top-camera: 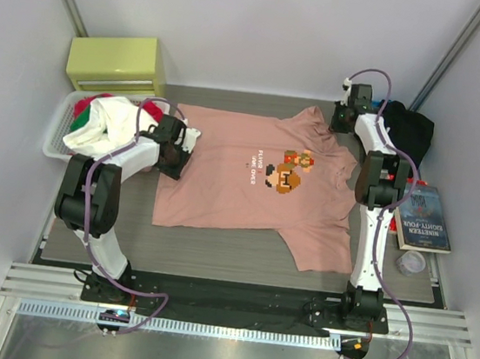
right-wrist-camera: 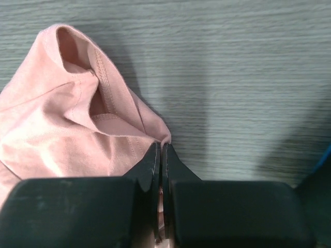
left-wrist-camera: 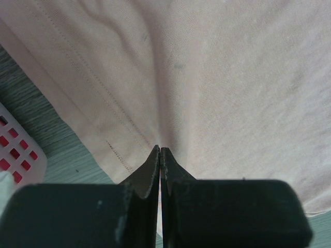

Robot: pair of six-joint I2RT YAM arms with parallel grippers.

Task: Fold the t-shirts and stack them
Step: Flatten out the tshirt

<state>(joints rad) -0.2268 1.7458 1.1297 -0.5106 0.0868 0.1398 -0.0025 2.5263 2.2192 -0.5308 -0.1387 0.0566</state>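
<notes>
At the left edge of the pink tee [top-camera: 249,181], the left tool [left-wrist-camera: 160,151] pinches cloth. The right tool [right-wrist-camera: 161,147] pinches its far right corner. The tee lies spread mid-desk, with bare desk [top-camera: 213,253] along its near side. A basket [top-camera: 52,143] crowds the left, a black tee [top-camera: 411,130] and a book [top-camera: 425,220] the right.

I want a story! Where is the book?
In the top view, the book lies flat on the right side, just right of the right arm, with the black t-shirt beyond it.
</notes>
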